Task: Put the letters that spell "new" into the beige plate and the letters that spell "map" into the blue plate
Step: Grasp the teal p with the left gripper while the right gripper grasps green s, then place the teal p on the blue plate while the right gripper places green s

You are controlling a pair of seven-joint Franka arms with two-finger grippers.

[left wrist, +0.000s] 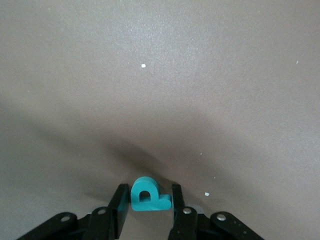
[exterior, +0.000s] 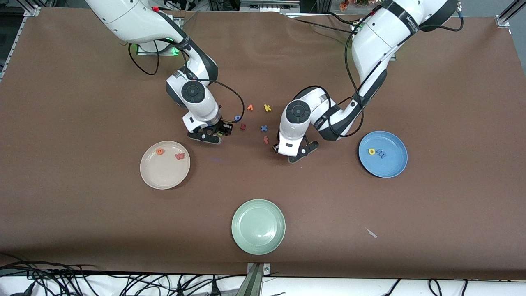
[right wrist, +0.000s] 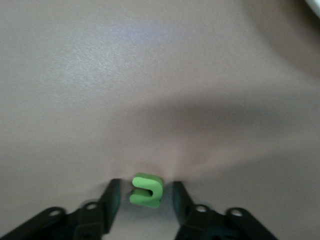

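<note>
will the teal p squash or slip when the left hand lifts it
The p looks like thick foam, so likely light and slightly squashy. The left hand flanks its flat sides, so slipping seems unlikely. Flat-faced, it shouldn't roll.

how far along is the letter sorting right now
Done: the orange e and red w lie in the beige plate; the yellow a and blue m lie in the blue plate.

In hand: the left gripper has its fingers against the teal p; the right gripper brackets the green n.

Left: carrying each to its plate.
</note>
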